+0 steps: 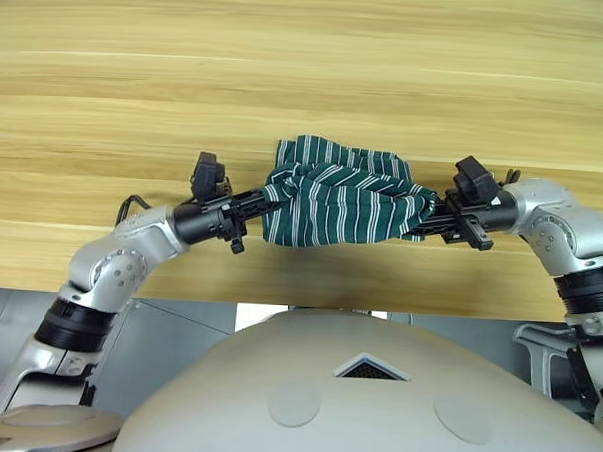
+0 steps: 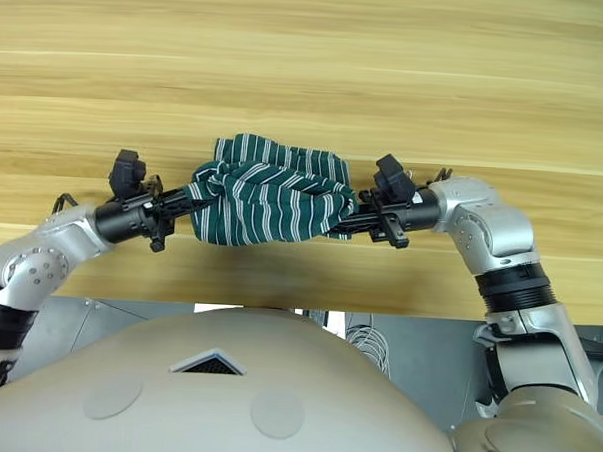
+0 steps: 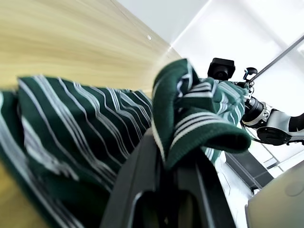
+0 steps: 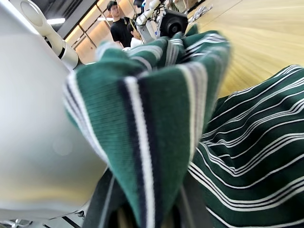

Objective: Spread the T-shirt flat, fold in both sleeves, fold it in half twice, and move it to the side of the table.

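A dark green T-shirt (image 1: 338,198) with thin white stripes hangs bunched between my two grippers, near the front edge of the wooden table (image 1: 308,66). My left gripper (image 1: 271,195) is shut on the shirt's left end, my right gripper (image 1: 429,210) on its right end. In the left wrist view a fold of the T-shirt (image 3: 190,123) is pinched between the black fingers (image 3: 137,190), with the rest draped toward the table. The right wrist view has striped T-shirt cloth (image 4: 152,118) clamped close to the lens. The fingertips are buried in the fabric.
The light wooden tabletop (image 2: 309,56) stretches wide on both sides and far behind the shirt. Its front edge (image 1: 308,304) runs just below my arms.
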